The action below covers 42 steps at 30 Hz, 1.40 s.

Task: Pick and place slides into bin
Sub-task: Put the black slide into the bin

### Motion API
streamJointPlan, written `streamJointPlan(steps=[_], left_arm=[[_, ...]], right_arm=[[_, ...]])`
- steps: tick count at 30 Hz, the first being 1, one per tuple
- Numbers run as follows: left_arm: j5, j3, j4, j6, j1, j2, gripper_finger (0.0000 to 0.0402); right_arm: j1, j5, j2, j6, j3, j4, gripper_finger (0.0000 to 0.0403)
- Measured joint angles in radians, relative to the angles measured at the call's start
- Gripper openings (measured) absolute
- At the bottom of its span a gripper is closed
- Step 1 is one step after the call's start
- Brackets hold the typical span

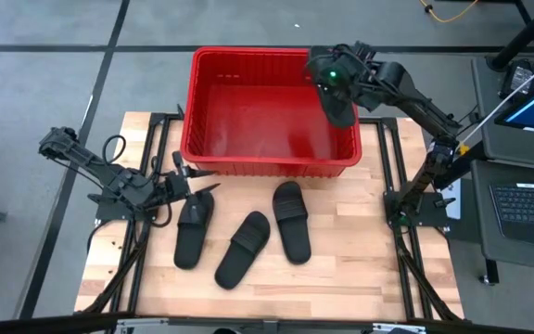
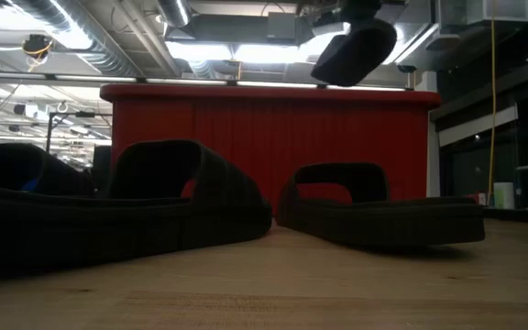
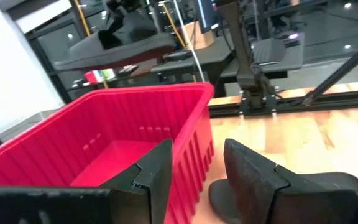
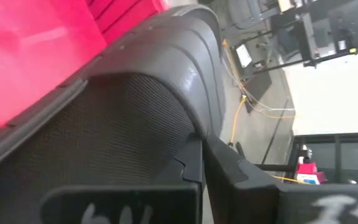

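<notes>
Slides: one of four is up in the air, clamped in the right claw (image 1: 338,93), hanging over the right-hand end of the bin (image 1: 213,153). In the low view the held slide (image 2: 356,52) sits well above the red rim. The right wrist view shows the fingers pinched tight on its edge with the red floor behind it.

Other three slides are on the bench (image 1: 360,269) in front of the bin: left slide (image 1: 193,229), middle slide (image 1: 243,248), right slide (image 1: 291,221). Bin interior looks empty.

Step in hand, as I read it: drop the held slide.
- It overhangs close to the bin's right wall, maybe partly over the rim. Shift it toward the bin's middle before letting go, so it can't catch the rim and tip out.
- Lower it into the bin first. Rubbery sole will likely bounce if released from this height.
- Grip is on an edge, so the slide hangs off to one side. Expect it to swing as the claw opens; open fully and lift straight up.

Left claw (image 1: 196,182) is spread apart, low, at the toe end of the left slide, near the bin's front wall. It grips nothing. Keep it parked until the right arm clears the bin; both are close to the bin.
</notes>
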Motion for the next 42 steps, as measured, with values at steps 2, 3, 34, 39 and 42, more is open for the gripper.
streamJointPlan(steps=[2, 3, 34, 39, 42], left_arm=[[-0.007, 0.0, 0.0, 0.0, 0.0, 0.0, 0.014], [-0.006, 0.0, 0.0, 0.0, 0.0, 0.0, 0.014], [-0.007, 0.0, 0.0, 0.0, 0.0, 0.0, 0.014], [-0.007, 0.0, -0.004, 0.0, 0.0, 0.0, 0.014], [-0.007, 0.0, -0.005, 0.0, 0.0, 0.0, 0.014]], right_arm=[[-0.007, -0.013, 0.0, 0.012, 0.003, -0.015, 0.0006], [-0.01, -0.016, 0.0, 0.023, 0.002, -0.015, 0.0006], [-0.03, 0.049, 0.001, 0.165, -0.563, 0.299, 0.0006], [-0.03, 0.05, 0.001, 0.18, -0.644, 0.37, 0.0006], [-0.03, 0.052, 0.001, 0.184, -0.695, 0.39, 0.0006]])
